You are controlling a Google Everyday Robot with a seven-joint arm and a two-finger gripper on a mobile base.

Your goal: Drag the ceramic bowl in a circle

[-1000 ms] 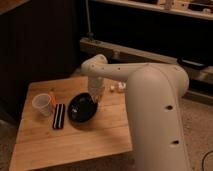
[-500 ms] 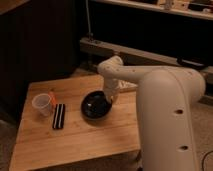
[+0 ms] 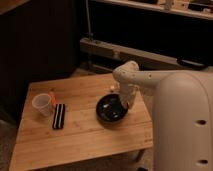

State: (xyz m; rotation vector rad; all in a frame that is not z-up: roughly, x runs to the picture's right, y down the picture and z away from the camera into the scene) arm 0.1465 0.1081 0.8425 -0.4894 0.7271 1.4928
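Note:
The ceramic bowl (image 3: 111, 110) is round, shallow and glossy black, and sits on the wooden table (image 3: 80, 135) right of its middle. My white arm reaches in from the right and bends down over the bowl. My gripper (image 3: 123, 103) is at the bowl's right rim, mostly hidden by the wrist. A small translucent white plastic cup (image 3: 42, 105) stands at the table's left.
A flat black oblong object (image 3: 59, 116) lies next to the cup, with a thin orange item (image 3: 52, 98) beside it. A small pale object (image 3: 112, 88) lies behind the bowl. Dark shelving and a low ledge stand behind the table. My white body fills the right side.
The bowl has moved to the right across the table with my gripper, from beside the black oblong object to right of the table's middle. The cup and oblong object have stayed put.

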